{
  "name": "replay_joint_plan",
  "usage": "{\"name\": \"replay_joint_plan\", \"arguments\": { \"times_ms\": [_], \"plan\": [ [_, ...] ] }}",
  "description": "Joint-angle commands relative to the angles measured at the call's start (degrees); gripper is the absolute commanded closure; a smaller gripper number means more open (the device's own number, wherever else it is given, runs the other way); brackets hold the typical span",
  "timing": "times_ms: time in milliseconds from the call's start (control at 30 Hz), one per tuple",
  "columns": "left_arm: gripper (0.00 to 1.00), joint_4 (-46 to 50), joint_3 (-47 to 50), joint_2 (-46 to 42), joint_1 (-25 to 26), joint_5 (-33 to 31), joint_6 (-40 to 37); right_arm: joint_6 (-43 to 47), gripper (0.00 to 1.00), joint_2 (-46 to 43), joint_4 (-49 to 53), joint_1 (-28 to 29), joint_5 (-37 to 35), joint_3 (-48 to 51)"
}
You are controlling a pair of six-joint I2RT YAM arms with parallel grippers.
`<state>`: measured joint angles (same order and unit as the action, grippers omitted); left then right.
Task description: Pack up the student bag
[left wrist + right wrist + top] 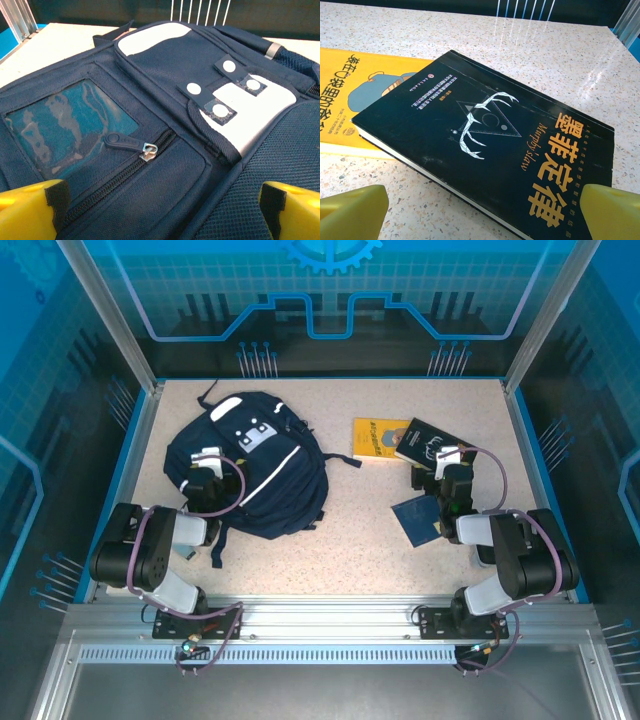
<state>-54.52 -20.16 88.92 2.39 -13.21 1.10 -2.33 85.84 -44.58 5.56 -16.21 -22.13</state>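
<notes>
Looking down from the overhead camera, the speckled table (350, 570) is the biggest thing here. The student bag (255, 465) lies flat on it, front side up, with its top end pointing away from the arm bases. The books all sit to the right of the bag. A yellow book (372, 438) is close to it, by the tip of its strap, and a black book (430, 443) further right lies tilted over the yellow one's edge. A flat dark blue book (418, 520) is also off to the bag's right, nearer the arms and partly under the right arm.

The wrist cams fill in what the overhead shot is too coarse for. The left gripper (160, 220) hangs low over the left part of the bag with its yellow fingers spread wide, pinching nothing. Up close you can see the bag's clear window pocket (70, 125) and the white-grey patch (245, 115) with its dotted tabs. There's also a zipper pull (122, 141) on a front zip that's closed along the stretch in view. The right gripper (482, 215) is well right of the bag, over the black book, also spread wide and empty. That cam shows the cover's white antlered-deer drawing and "Murphy's law" lettering.
</notes>
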Motion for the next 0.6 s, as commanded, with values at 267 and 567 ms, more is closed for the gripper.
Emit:
{"name": "replay_joint_plan", "arguments": {
  "times_ms": [267,567],
  "plan": [
    [0.01,16.75,-0.28,-23.97,-0.29,-4.28,4.61,-2.64,0.0,-14.61,27.49,4.07,-1.64,-11.97],
    [0.01,53.19,-20.1,-27.46,-0.31,10.91,23.88,-15.08,0.0,-12.71,61.4,9.14,-0.04,-31.56]
  ]
}}
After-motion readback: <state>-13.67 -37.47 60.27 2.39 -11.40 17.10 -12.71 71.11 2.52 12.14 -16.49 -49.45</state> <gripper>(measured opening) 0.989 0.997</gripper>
